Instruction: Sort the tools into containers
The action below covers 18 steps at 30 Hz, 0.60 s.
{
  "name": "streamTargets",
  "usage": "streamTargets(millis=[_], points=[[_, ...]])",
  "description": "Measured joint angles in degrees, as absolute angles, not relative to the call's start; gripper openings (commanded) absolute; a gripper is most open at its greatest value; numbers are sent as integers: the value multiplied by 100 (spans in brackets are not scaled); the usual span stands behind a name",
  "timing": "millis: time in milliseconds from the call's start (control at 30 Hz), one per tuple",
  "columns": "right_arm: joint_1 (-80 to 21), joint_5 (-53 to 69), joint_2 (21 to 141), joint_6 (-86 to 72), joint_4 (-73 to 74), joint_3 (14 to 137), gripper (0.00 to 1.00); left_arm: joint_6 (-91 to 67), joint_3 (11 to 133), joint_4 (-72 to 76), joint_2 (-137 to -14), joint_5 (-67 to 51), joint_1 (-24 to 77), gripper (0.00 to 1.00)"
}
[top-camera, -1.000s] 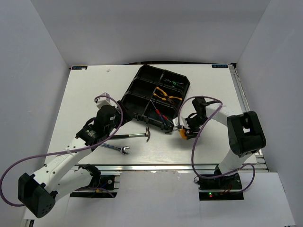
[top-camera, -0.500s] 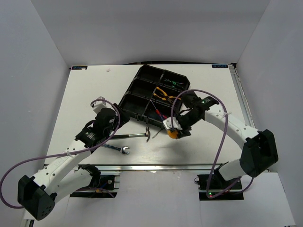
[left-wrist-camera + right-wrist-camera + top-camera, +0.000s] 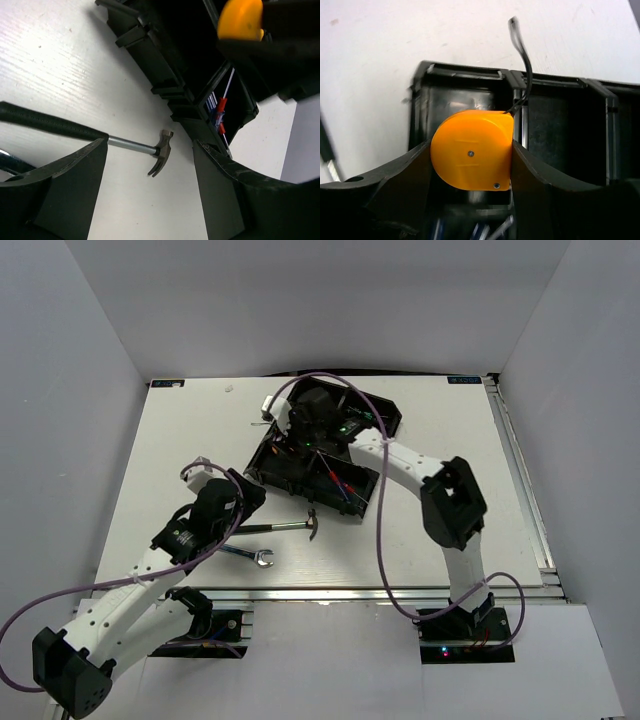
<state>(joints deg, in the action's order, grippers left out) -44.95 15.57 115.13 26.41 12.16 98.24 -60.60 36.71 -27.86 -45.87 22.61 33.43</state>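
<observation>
My right gripper [image 3: 472, 150] is shut on the orange round tape measure [image 3: 470, 155] and holds it above the black organizer tray [image 3: 420, 90], over empty compartments on its left side. The same tape measure shows in the left wrist view [image 3: 240, 20]. In the top view the right wrist [image 3: 305, 425] hides it. The black-handled hammer [image 3: 285, 528] and the silver wrench [image 3: 247, 555] lie on the table in front of the tray [image 3: 385, 420]. Red and blue screwdrivers [image 3: 340, 488] lie in a near compartment. My left gripper [image 3: 150, 200] is open and empty above the hammer [image 3: 161, 150].
The tray sits at an angle at the table's middle back. My right arm [image 3: 400, 455] stretches across it and hides the yellow pliers. White walls enclose the table on the left, back and right. A black strap [image 3: 520, 45] hangs from the tape measure.
My right gripper carried the tape measure from the table right of the tray, up and left, over the tray's left compartments. My left gripper shifted slightly toward the hammer.
</observation>
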Motion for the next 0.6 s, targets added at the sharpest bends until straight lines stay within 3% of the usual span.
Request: streamTargets(millis=[200, 300, 433, 533, 600], points=[[-4576, 864, 12309, 1911, 945, 10269, 3, -6495, 3601, -3133, -4532, 2134, 3332, 80], [-4578, 751, 12322, 1831, 915, 10228, 18, -6779, 3544, -3253, -4536, 2005, 3330, 80], [-4578, 679, 12322, 1837, 716, 10127, 60, -7216, 3496, -3347, -4676, 1809, 3315, 80], [-4576, 698, 12322, 1852, 701, 9953, 83, -7509, 3496, -3345, -4886, 1614, 3299, 82], [-4576, 773, 12313, 1874, 709, 9837, 89, -7723, 3496, -3345, -5065, 1466, 3267, 82]])
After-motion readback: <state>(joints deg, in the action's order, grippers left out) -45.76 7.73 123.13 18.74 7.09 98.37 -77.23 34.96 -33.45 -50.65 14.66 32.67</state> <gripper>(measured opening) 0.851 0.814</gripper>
